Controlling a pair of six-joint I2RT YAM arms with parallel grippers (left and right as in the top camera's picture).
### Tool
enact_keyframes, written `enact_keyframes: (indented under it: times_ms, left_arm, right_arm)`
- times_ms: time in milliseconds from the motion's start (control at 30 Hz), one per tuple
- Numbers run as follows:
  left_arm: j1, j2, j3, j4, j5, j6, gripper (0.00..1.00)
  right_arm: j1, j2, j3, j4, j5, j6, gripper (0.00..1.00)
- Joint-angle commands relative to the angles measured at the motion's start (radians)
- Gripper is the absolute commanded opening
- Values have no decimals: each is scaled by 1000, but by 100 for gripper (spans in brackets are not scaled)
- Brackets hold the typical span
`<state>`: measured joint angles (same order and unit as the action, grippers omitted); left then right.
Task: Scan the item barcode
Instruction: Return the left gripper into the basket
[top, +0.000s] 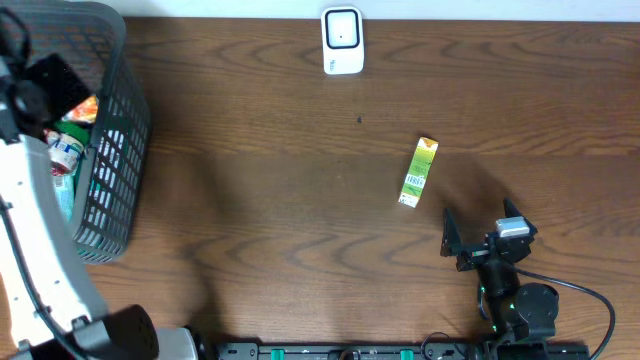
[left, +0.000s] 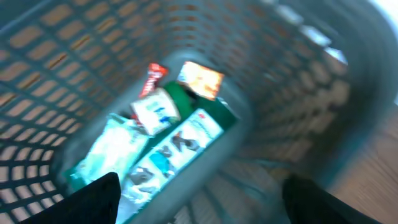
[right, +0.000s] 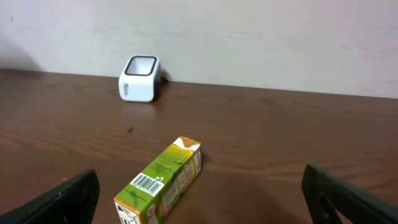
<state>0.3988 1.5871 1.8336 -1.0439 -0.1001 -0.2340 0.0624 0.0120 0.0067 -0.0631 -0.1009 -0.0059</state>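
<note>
Wood of a dark brown grain made up the table (top: 280, 200) seen from overhead, with a small white box-shaped scanner (top: 342, 40) standing at its far edge. A grey plastic mesh basket (top: 115, 150) sat well to the left of the scanner. A slim green and yellow cardboard carton (top: 419, 172) lay flat on the bare wood, on the near side of the scanner and to its right, well apart from it. Its long axis ran roughly from far to near, with the yellow end turned toward the scanner's side of the table and the white end toward the near edge. The right gripper (top: 483, 232) lay farther from the scanner than the carton did, close by the white end, on an arm low over the near edge. Its fingers stood wide and held nothing. The white left arm (top: 30, 230) reached up over the basket.

From the left wrist the picture was blurred. The left gripper (left: 205, 202) pointed down into the basket over teal, white, green and red packets (left: 161, 143), its two dark fingers wide apart and empty.

From the right wrist a pale wall (right: 249, 37) rose behind the scanner. The carton lay between the scanner and the spread fingers, its near end carrying a barcode (right: 146, 182) on the upper face.
</note>
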Motion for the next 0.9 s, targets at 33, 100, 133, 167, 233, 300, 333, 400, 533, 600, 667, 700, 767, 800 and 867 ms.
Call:
enact_keyframes:
  times_ms: [33,100,133,167,233,300,333,400,533,600,667,700,767,800,867]
  left_arm:
    - [86,100,12,13,2,18,89]
    - [112,145,12,27,3,47,92]
    - [121,167,12,37,3,68,93]
    - [130,195,12,47,3,96,93]
    - [142,246,12,59,3,147,94]
    - [153,301,12,60,3,192,94]
    - [156,325,12,60,3,204,95]
    - [159,372,12,68,4,232,95]
    - [159,447,12,107,3,330,95]
    - [159,471,12,131,3,372,96]
    - [159,486,12,156,3,400,95]
    - [159,491,12,169,3,414,96]
    - [159,493,12,199,3,438,96]
    - [159,493,12,215,3,451,96]
    - [159,493,12,235,3,483,96]
  right_arm:
    - [5,-5,-1,-3,-2,16,99]
    - [5,-5,-1,-3,-2,16,99]
    - [5,-5,-1,-3,-2,16,99]
    - [5,-5,-1,-3,-2,16,99]
    - [5,-5,-1,-3,-2,16,99]
    - [5,-5,-1,-3,-2,16,99]
    - [5,-5,-1,-4,-2,16,99]
    - [5,-5,-1,-3,-2,16,99]
    - [5,-5,-1,-3,-2,16,99]
    - [5,-5,-1,-3,-2,16,99]
    - [5,-5,-1,-3,-2,16,99]
    - [5,-5,-1,-4,-2,16,99]
    - [5,-5,-1,-3,-2,16,99]
    - [5,-5,-1,-4,-2,16,99]
    - [5,-5,-1,-3,-2,16,99]
